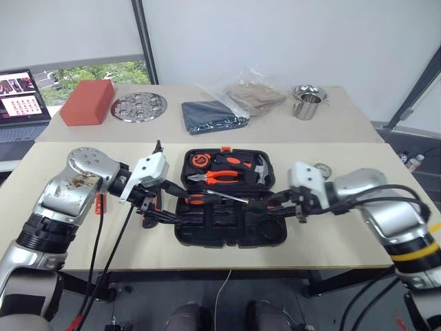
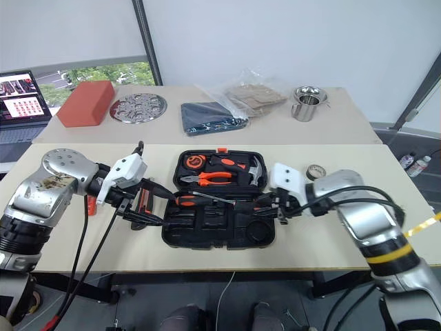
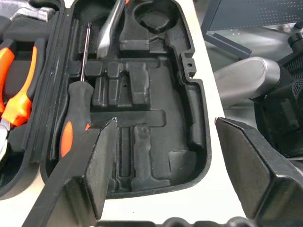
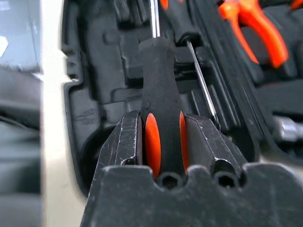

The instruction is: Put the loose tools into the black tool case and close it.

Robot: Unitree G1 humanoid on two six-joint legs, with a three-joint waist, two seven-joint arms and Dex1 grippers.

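Note:
The black tool case (image 1: 207, 231) lies open at the near table's centre, its moulded near half mostly bare. One orange-and-black screwdriver (image 1: 198, 198) lies in the case beside the hinge, also visible as the screwdriver (image 3: 75, 113) in the left wrist view. My right gripper (image 4: 161, 116) is shut on a second orange-and-black screwdriver (image 4: 161, 71) by its handle, held over the case's right part (image 1: 275, 201). My left gripper (image 1: 173, 207) stands open at the case's left edge with nothing between its fingers (image 3: 102, 156). A grey tape roll (image 2: 315, 170) lies on the table behind my right arm. A small red tool (image 2: 89, 205) shows by my left arm.
Orange-handled pliers (image 1: 220, 177), a hammer (image 1: 258, 169) and a tape measure (image 1: 200, 160) sit in the case's far half. On the far table are a red block (image 1: 87, 101), a perforated metal disc (image 1: 138, 107), a folded dark blue cloth (image 1: 212, 115), a plastic bag (image 1: 255, 96) and a metal cup (image 1: 307, 103). A laptop (image 1: 21, 100) stands at the far left.

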